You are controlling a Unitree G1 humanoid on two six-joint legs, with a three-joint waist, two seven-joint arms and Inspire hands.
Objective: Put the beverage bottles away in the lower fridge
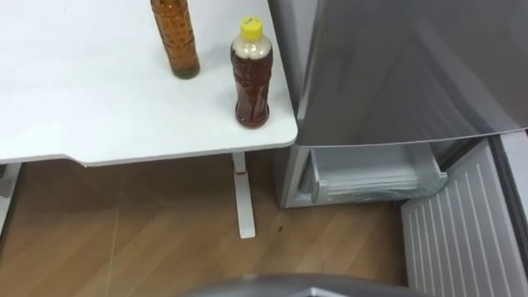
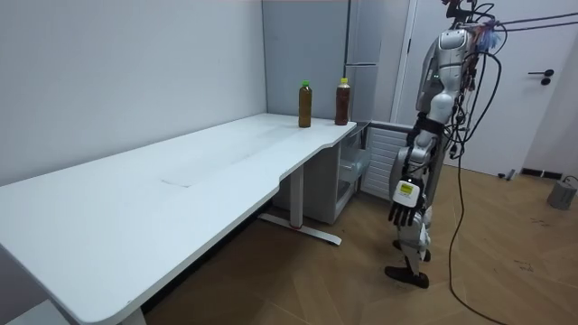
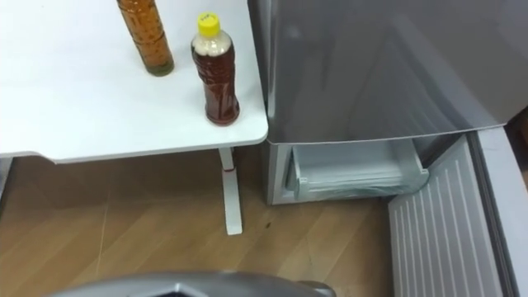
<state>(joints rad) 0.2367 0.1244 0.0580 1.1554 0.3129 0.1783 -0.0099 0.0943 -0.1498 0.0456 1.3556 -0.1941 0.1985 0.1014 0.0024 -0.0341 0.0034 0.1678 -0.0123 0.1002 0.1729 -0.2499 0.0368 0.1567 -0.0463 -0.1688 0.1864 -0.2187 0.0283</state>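
Room view: left hand (image 2: 402, 206) hangs with relaxed fingers; yellow-capped bottle (image 1: 251, 74) of brown drink stands on table (image 1: 82, 99).

No readable text, numbers or signs; none legible on yellow-capped bottle (image 1: 251, 78), second bottle (image 1: 175, 41), fridge door (image 1: 404, 66).

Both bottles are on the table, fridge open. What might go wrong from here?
The yellow-capped bottle stands near the table corner; a clumsy reach might knock it off. The other bottle stands close by and may topple too. The open lower door may catch a step.
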